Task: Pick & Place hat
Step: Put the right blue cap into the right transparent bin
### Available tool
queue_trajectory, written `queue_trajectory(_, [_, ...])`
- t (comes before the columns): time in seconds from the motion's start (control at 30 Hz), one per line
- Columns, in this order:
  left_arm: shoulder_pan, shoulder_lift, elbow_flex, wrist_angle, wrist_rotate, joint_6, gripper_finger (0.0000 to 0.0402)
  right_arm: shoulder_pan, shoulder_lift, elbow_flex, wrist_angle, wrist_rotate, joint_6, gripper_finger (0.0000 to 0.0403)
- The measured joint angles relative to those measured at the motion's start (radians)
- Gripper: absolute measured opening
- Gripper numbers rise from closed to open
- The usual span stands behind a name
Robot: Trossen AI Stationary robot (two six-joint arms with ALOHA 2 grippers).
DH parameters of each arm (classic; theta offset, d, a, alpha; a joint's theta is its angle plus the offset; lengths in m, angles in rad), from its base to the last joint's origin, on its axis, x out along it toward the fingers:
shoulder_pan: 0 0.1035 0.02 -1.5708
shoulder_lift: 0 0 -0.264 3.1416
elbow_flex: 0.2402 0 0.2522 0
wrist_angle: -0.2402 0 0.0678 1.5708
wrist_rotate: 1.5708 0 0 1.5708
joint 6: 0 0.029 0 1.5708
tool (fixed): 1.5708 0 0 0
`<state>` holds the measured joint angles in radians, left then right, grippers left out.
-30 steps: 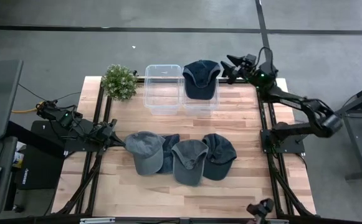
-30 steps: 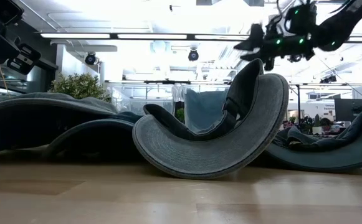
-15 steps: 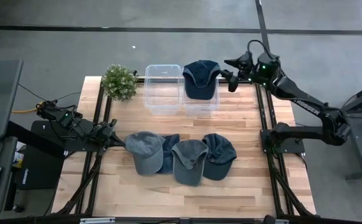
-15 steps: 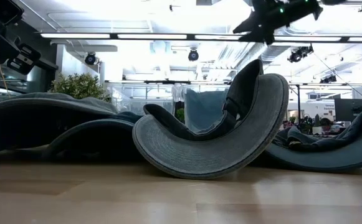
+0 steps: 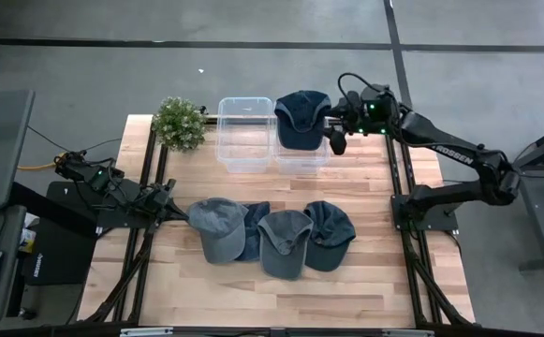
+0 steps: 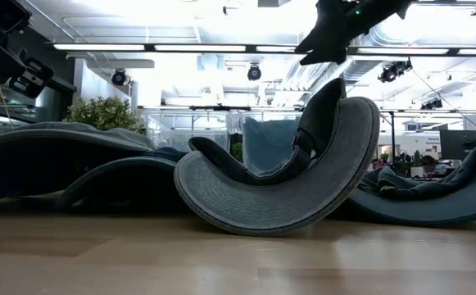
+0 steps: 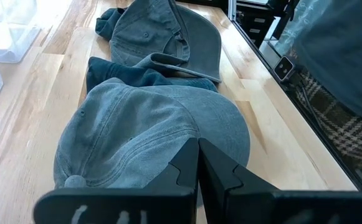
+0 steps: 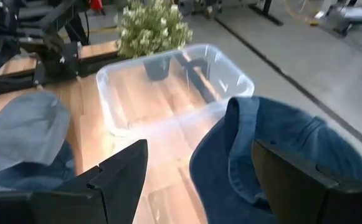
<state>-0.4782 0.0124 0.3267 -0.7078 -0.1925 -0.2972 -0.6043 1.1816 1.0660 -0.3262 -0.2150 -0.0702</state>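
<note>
A pale wooden surface (image 5: 272,290) with dark rails along its left and right edges carries everything. At the far edge stand a small green plant (image 5: 180,123) and two clear plastic bins side by side — the left bin (image 5: 244,139) bare, the right bin (image 5: 301,154) holding a dark blue hat (image 5: 301,119). Nearer the middle lies a row of overlapping hats — a grey hat (image 5: 220,227), a navy hat (image 5: 256,220), another grey cap (image 5: 285,241) and a dark cap (image 5: 331,233).

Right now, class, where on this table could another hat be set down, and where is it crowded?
Bare wood lies along the near edge of the table, in front of the hat cluster, and in the strip between it and the clear bins. The cluster overlaps; the navy hat fills one bin.
</note>
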Motion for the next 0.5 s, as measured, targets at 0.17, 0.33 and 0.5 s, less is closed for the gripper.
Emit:
queue_trajectory(0.17, [0.000,0.000,0.000,0.000,0.000,0.000,0.0000,0.001,0.004,0.000,-0.030,0.007,-0.039,0.0281])
queue_trajectory(0.33, [0.000,0.000,0.000,0.000,0.000,0.000,0.0000,-0.021,0.003,0.000,-0.029,-0.006,-0.048,0.0281])
queue_trajectory(0.5, [0.000,0.000,0.000,0.000,0.000,0.000,0.0000,-0.044,-0.019,0.000,-0.045,-0.053,-0.051,0.0281])
